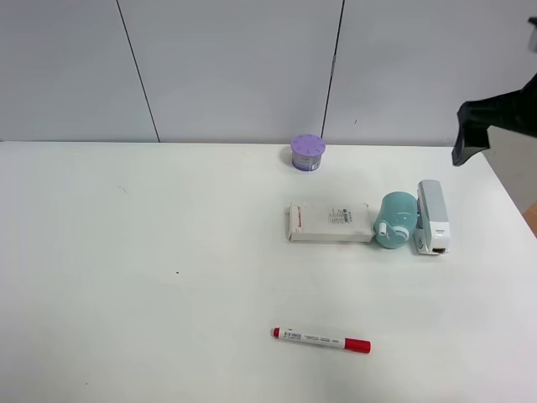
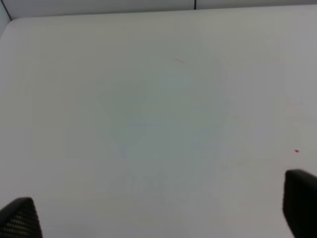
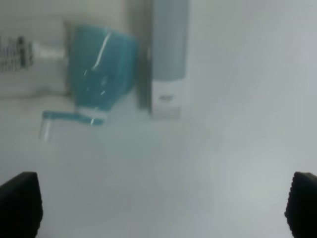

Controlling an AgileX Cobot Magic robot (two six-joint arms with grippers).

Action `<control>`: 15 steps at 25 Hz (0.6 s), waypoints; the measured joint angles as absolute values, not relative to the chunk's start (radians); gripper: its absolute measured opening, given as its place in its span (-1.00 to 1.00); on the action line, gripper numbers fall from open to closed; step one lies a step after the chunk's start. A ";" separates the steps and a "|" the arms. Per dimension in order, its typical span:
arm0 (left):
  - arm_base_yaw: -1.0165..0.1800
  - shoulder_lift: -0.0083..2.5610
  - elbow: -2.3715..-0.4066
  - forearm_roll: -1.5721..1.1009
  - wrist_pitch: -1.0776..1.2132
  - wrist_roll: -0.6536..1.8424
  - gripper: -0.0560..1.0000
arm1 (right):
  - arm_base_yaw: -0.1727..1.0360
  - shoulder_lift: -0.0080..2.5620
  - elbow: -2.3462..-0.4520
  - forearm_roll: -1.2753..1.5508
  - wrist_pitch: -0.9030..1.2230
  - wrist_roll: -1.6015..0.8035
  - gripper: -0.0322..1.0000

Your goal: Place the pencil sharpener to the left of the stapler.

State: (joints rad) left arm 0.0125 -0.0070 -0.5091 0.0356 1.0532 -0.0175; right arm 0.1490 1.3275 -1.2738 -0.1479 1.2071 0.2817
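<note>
The teal pencil sharpener [image 1: 395,219] lies on the white table between the flat white box and the stapler [image 1: 433,217], just left of the stapler, its white crank toward the front. The right wrist view shows the sharpener [image 3: 101,67] and the grey-white stapler [image 3: 167,54] side by side, blurred. My right gripper [image 3: 161,208] is open, fingertips [image 3: 20,203] wide apart, and hangs above the table's far right [image 1: 470,134], apart from both things. My left gripper [image 2: 158,210] is open over bare table and is not seen in the exterior high view.
A flat white rectangular box [image 1: 330,222] lies touching the sharpener's left side. A purple round container [image 1: 308,152] stands near the back wall. A red-capped marker [image 1: 321,339] lies near the front. The table's right edge [image 1: 512,201] runs close to the stapler.
</note>
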 joint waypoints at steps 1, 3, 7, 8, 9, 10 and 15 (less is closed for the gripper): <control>0.012 -0.007 -0.509 0.036 1.053 -0.018 0.99 | 0.149 1.315 -1.294 -0.162 1.207 0.281 0.98; 0.012 -0.007 -0.509 0.036 1.053 -0.018 0.99 | 0.149 1.292 -1.336 -0.176 1.211 0.273 0.98; 0.012 -0.007 -0.509 0.036 1.053 -0.018 0.99 | 0.149 1.257 -1.419 -0.169 1.213 0.234 0.98; 0.012 -0.007 -0.509 0.036 1.053 -0.018 0.99 | 0.149 1.250 -1.437 -0.164 1.213 0.225 0.98; 0.012 -0.007 -0.509 0.036 1.053 -0.018 0.99 | 0.145 1.245 -1.450 -0.158 1.213 0.218 0.98; 0.012 -0.007 -0.509 0.036 1.053 -0.018 0.99 | 0.137 1.237 -1.462 -0.155 1.213 0.213 0.98; 0.012 -0.007 -0.509 0.036 1.053 -0.018 0.99 | 0.067 1.193 -1.467 -0.147 1.215 0.168 0.98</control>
State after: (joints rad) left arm 0.0125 -0.0070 -0.5091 0.0356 1.0532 -0.0175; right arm 0.0672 1.1930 -1.4669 -0.1468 1.2150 0.1677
